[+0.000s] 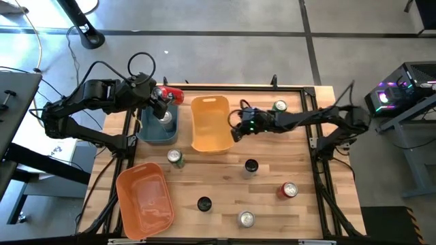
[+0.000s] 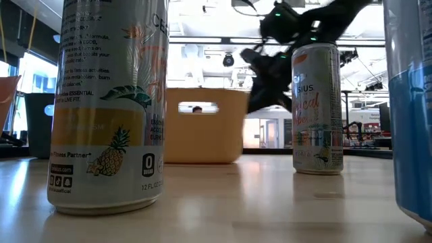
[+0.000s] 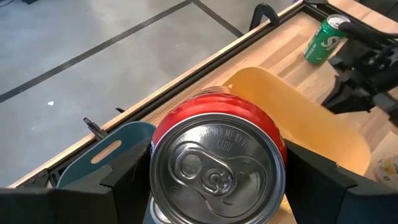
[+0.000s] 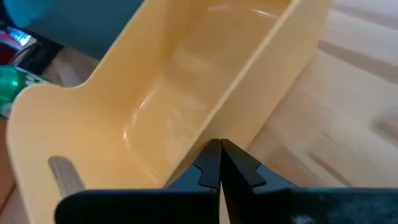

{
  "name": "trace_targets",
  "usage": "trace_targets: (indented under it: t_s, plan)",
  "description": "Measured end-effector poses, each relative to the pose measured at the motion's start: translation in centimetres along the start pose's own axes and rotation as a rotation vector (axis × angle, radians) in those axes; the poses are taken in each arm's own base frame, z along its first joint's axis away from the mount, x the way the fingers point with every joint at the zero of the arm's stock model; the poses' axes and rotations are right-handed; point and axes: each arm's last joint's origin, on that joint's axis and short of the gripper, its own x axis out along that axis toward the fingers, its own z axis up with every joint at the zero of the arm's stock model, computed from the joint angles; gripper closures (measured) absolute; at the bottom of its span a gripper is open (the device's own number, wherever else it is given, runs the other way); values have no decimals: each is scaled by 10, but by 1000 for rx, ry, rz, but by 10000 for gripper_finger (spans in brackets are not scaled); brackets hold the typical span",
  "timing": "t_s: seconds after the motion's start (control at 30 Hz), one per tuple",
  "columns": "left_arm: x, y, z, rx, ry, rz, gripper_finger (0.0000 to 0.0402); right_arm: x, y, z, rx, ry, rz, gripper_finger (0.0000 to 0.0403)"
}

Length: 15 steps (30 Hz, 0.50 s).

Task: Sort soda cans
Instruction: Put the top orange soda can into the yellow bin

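Note:
My left gripper [image 1: 162,99] is shut on a red can [image 3: 214,155] held above the dark teal bin [image 1: 147,129], which holds a silver can [image 1: 165,119]. My right gripper [image 4: 219,155] is shut, its tips at the rim of the right wall of the yellow bin [image 1: 210,122]. On the table stand a green can [image 1: 280,106] at the far right, a green can [image 1: 176,158], two black cans [image 1: 251,166] [image 1: 204,203], a red can [image 1: 289,190] and a silver can [image 1: 246,218]. My left gripper pinches the red can between its two fingers [image 3: 127,180], on the can's round side [image 3: 273,134] close to its silvery top end. The can lies on its side along the fingers, its top toward the wrist, lifted clear over the teal bin. My right gripper's shut tips stand at the yellow bin's rim [image 4: 186,163]; I cannot tell whether they touch it.
An orange bin [image 1: 143,197] lies at the near left. The table's black frame [image 1: 320,163] runs along its edges. In the low view a silver can [image 2: 108,108] stands close, another can [image 2: 317,108] farther off, the yellow bin [image 2: 202,125] behind.

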Motion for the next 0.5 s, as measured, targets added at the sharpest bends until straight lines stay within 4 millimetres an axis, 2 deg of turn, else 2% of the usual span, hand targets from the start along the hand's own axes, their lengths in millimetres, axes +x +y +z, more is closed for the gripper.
trace_targets:
  t_s: [0.17, 0.27, 0.37, 0.5]
  plan:
    - [0, 0, 0, 25, 1, -2, 124, 18, 19, 27, -71, -34, 34, 403]
    - [1, -1, 0, 30, 6, -10, 124, 23, 22, 48, -84, -79, 41, 403]
    - [6, -5, 0, 60, 29, -25, 124, 19, 20, 70, -95, -127, 38, 403]
    - [32, -21, -8, 129, 109, -66, 124, 0, 16, 97, -140, -148, 19, 403]
